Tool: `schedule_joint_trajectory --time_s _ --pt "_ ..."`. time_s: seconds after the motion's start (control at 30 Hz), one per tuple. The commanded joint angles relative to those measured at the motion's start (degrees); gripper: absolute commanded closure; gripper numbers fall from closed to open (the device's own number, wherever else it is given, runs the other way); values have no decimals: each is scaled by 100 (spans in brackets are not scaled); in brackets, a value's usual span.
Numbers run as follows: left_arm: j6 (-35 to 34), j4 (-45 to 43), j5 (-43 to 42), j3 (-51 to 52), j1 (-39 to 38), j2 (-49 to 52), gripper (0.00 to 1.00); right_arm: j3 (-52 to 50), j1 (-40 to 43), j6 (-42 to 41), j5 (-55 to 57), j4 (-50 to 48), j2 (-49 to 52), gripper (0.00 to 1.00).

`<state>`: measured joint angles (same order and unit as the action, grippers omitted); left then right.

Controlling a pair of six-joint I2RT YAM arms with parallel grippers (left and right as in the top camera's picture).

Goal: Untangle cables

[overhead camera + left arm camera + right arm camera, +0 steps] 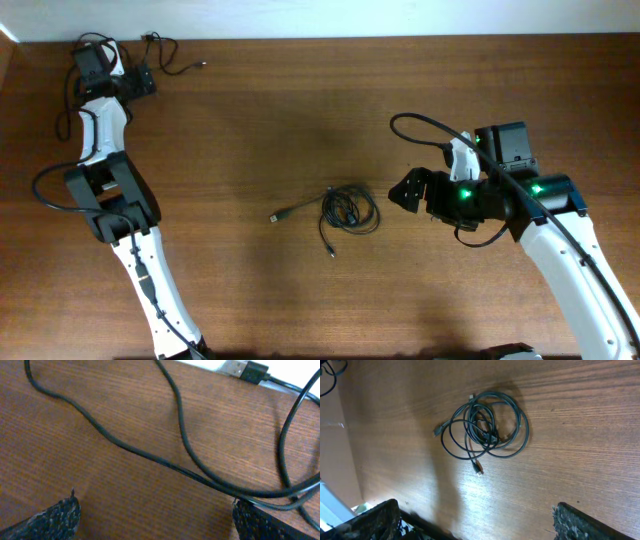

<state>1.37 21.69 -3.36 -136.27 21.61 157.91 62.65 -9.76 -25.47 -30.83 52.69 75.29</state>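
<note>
Two tools spread wide, left tool [153,506], right tool [475,507], cable bundle [481,430] strands indistinguishable.

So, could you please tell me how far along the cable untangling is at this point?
Done: one cable lies loose on its own near the table edge, under the open left hand.
In hand: nothing. The right hand is also open and empty, hovering beside the bundle.
Left: that bundle sits coiled together mid-table, with plug ends sticking out, and needs pulling apart.
</note>
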Motion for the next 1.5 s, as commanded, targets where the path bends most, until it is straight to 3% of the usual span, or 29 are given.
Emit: schedule_joint_trajectory --time_s 0.0,0.07,0.27,0.3,0.37,0.47,0.5,0.53,0.63,0.67,0.8,0.93,1.13,1.3,1.47 --pt "-66 527 726 33 59 -555 1 33 -42 -2 74 7 9 1" --pt "-66 894 1145 33 59 -986 1 33 -42 0 118 9 9 2" --pt "-70 1598 1139 33 44 -2190 1 33 -42 129 138 92 9 1" --pt "-68 1840 695 33 26 -2380 1 33 -42 129 138 94 9 1" --pt "-66 2365 -1005 33 13 -2621 1 33 -42 129 142 70 9 1" --pt "-66 3265 -4352 48 -31 -2570 1 33 -42 125 155 46 9 1" --pt "-63 3565 -4524 48 -81 -2544 1 33 -42 127 155 48 9 1" --pt "-55 4033 -4529 48 -181 -2494 1 33 -42 127 155 46 9 2" --pt "1180 5602 -4513 48 -828 -2260 1 33 -42 127 157 26 9 1" --pt "1309 5862 -4369 48 -1095 -2184 1 33 -42 127 157 9 9 1" --pt "531 6074 -3418 48 -2232 -1801 1 33 -42 125 157 2 9 1" --pt "542 6454 -2542 46 -3132 -1628 1 33 -35 127 157 -2 9 1" --pt "538 7042 -2330 44 -3016 -2286 1 35 149 125 153 -15 9 1" --pt "535 7385 -2334 46 -2520 -3359 1 35 1008 105 -393 4 9 1" --pt "555 7506 -2105 463 -2704 -4273 1 35 1156 107 -466 118 9 1"
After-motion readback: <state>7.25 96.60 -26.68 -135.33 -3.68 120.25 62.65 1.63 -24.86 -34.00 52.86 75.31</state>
